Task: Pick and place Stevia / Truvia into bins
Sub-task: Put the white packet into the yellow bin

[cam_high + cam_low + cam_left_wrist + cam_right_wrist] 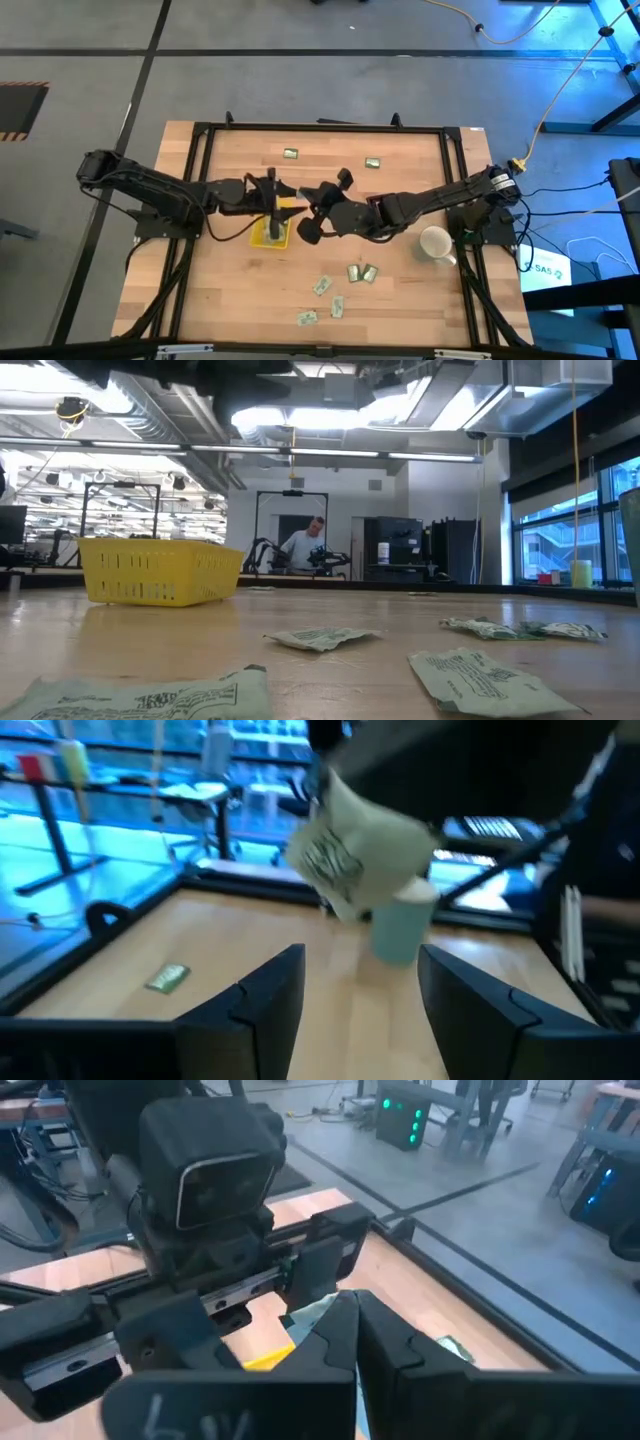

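Item inspected: one Stevia / Truvia sachet [360,850], pale green and white. It is off the worktop [400,300] and hangs from the right hand [352,1335], whose fingers are pressed together on one end of it. It sits around the middle of the worktop, just above or beside the yellow bin [272,242]; which of the two cannot be told.

Handling, as judged: the sachet is very light, thin and limp, and it flexes where it hangs free. The paper may crease or slip under a poor pinch. A hold on an edge or short end, as here, looks suitable. A sachet lying flat offers little to catch, so the fingers would need to close low against the wood.

The left hand [360,990] faces the held sachet at close range with its fingers apart and nothing between them.

Remaining stock: a cluster of loose sachets [337,306] lies near the edge where the low camera sits, around the middle of it. Two more [291,154] lie near the opposite edge. At least one can be made out inside the bin from above, though its mesh wall hides the contents in the low view.

A white mug [435,243] stands near the right edge, well apart from the bin. A person [303,545] is in the room beyond the worktop.
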